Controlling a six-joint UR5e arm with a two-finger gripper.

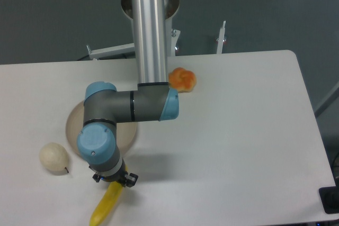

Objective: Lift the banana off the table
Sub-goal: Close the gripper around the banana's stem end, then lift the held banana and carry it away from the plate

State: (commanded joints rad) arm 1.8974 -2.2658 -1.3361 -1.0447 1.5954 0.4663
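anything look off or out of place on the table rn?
Nothing stands out. The banana lies flat near the front edge of the table, with the gripper over its upper end. The pear sits beside the plate, and an orange fruit rests near the back. Nothing spilled or damaged.

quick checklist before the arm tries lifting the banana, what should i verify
1. Gripper over the banana's upper end: ok.
2. Fingers closed on the banana: cannot tell, the wrist hides them.
3. Banana resting on the table: ok, not lifted yet.
4. Pear apart from the banana: ok.
5. Plate apart from the banana: ok.
6. Orange fruit far from the grasp: ok.
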